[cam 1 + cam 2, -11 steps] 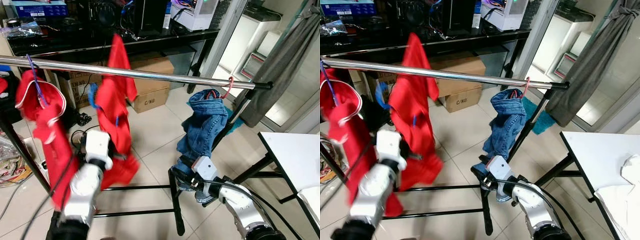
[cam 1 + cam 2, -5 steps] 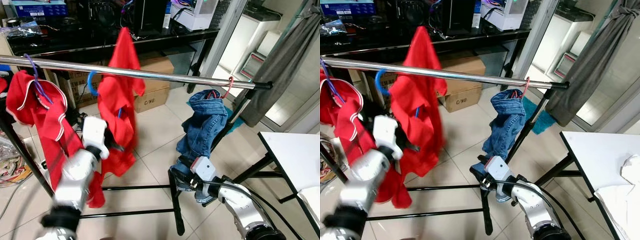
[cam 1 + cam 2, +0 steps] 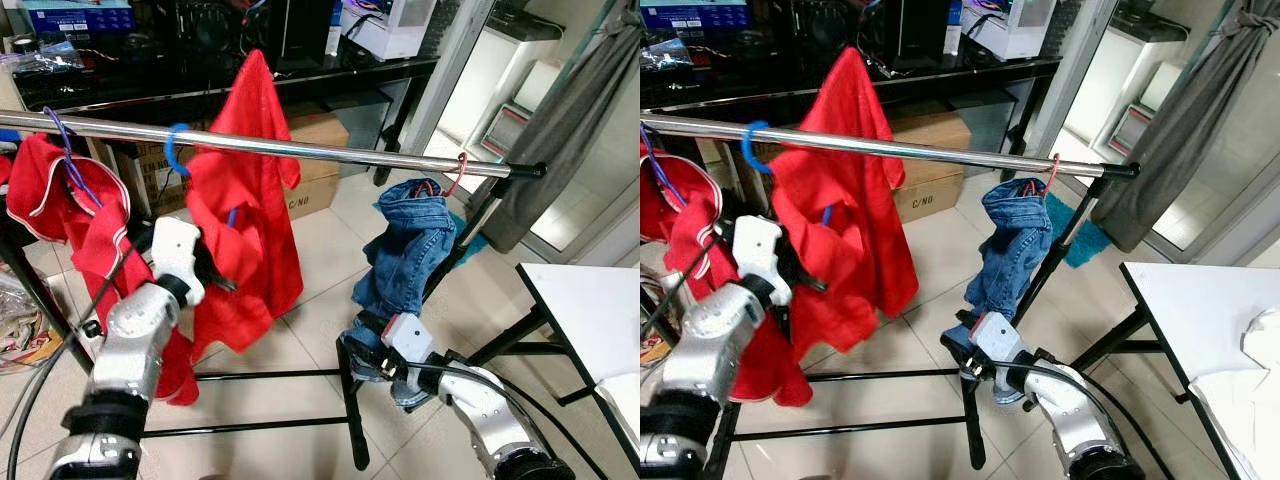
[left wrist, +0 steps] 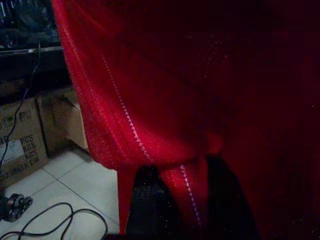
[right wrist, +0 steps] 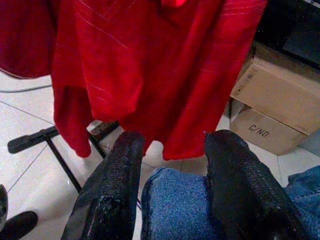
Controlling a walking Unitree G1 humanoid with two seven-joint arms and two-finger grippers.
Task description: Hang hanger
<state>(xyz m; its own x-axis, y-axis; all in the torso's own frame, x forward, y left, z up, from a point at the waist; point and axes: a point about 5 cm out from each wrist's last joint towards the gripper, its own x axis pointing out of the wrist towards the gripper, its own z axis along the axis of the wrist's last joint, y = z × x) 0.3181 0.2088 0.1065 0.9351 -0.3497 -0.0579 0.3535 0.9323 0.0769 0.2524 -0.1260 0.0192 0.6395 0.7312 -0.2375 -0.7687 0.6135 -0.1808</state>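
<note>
Blue hanger hooked on the rail — red shirt pinched below.
The left gripper [image 4: 175, 200] clamps the red shirt [image 3: 245, 215], whose blue hanger [image 3: 174, 150] hooks over the steel rail [image 3: 330, 150]; right gripper [image 5: 172, 185] spread around hanging jeans [image 3: 405, 250].

The blue hanger hook [image 3: 172, 150] now sits over the steel rail [image 3: 330, 151], left of centre in the frame; one second ago it was below the rail, half a second ago just reaching it. The red shirt [image 3: 245, 225] hangs higher and spreads wider, its hem lifted from lower centre. The left gripper [image 4: 175, 200], pinching the shirt fabric, has shifted up and leftward. The other red garment [image 3: 70, 200] has swung up toward the left edge.
</note>
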